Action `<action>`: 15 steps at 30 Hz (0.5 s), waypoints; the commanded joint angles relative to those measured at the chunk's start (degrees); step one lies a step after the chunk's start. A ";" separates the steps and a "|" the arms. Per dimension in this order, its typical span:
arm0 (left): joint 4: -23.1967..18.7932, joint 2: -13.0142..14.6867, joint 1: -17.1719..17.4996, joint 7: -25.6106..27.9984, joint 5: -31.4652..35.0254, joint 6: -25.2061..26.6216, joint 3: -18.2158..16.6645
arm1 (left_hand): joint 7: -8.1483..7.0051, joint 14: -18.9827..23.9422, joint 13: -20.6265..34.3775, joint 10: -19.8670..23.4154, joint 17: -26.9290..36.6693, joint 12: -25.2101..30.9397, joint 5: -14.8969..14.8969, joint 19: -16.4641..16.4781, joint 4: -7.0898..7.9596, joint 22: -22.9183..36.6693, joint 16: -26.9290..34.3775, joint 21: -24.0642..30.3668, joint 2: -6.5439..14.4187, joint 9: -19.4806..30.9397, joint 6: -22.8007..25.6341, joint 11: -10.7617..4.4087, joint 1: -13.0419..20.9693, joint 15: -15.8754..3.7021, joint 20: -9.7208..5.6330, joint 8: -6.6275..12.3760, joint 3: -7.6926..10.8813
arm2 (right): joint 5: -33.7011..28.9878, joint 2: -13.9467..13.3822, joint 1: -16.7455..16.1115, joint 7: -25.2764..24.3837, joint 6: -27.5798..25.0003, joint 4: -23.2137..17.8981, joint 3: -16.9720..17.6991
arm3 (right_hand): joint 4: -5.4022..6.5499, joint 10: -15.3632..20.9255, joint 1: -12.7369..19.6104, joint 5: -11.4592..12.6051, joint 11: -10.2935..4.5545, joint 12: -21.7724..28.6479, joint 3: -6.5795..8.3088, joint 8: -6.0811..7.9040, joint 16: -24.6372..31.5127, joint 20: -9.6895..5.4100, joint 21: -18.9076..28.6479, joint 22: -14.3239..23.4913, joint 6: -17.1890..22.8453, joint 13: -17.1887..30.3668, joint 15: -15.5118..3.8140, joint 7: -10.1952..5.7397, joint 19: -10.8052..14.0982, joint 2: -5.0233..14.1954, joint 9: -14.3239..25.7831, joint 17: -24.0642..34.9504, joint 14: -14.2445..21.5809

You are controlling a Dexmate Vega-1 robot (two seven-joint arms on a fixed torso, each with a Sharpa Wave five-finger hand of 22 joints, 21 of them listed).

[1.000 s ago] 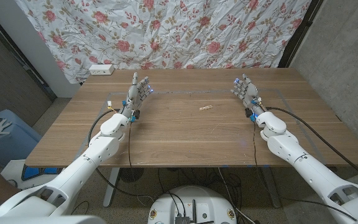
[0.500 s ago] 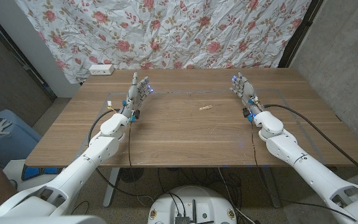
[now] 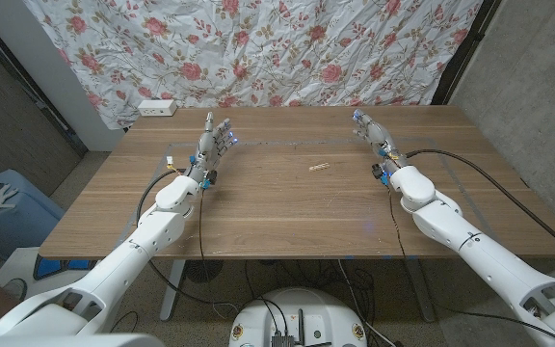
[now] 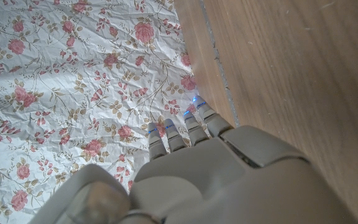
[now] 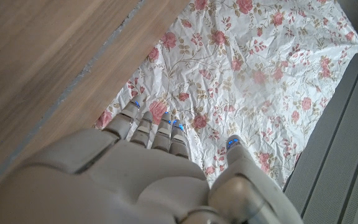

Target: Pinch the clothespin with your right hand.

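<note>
Table (image 3: 287,207) unchanged; right hand (image 3: 378,140) has turned edge-on.

bare table (image 3: 287,207) between right hand (image 3: 376,138) and clothespin (image 3: 319,167), no obstacle

Left hand (image 3: 212,145) empty, fingers extended; right hand (image 3: 375,135) likewise, apparently edge-on.

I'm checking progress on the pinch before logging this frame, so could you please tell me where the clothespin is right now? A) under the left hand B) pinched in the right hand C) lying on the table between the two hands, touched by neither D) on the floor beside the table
C: the clothespin lies alone on the table, with the right hand and the left hand both apart from it.
</note>
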 commanded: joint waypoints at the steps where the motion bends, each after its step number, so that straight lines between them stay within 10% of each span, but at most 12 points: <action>1: 0.05 -0.01 -0.02 0.00 0.01 -0.02 0.00 | -0.49 0.47 0.10 0.10 0.19 0.33 0.45 0.34 0.31 0.12 0.46 0.40 0.46 0.26 0.01 -0.30 0.19 -0.44 -0.04 0.35 0.05 | -7.55 -3.32 2.00 -0.60 -3.81 -2.56 -1.98 | -0.99 -0.29 1.36 -0.10 -0.45 0.01 0.42 -0.06 -0.47 0.07 -0.09 0.19 -0.60 0.09 0.28 -0.64 -1.04 0.06 0.16 -0.19 -0.70; 15: 0.03 0.01 0.00 -0.01 0.00 -0.01 -0.01 | -0.49 0.49 0.10 0.18 0.19 0.36 0.45 0.35 0.32 0.12 0.46 0.40 0.47 0.26 0.01 -0.40 0.19 -0.36 -0.06 0.35 0.05 | -21.55 -9.00 5.19 1.39 -13.02 -8.05 -6.81 | -5.13 -3.24 5.33 -0.54 -1.51 -0.46 1.87 -0.25 -1.97 1.25 0.12 0.15 -4.54 0.16 1.92 -1.70 -3.42 -0.78 0.27 -0.84 -3.51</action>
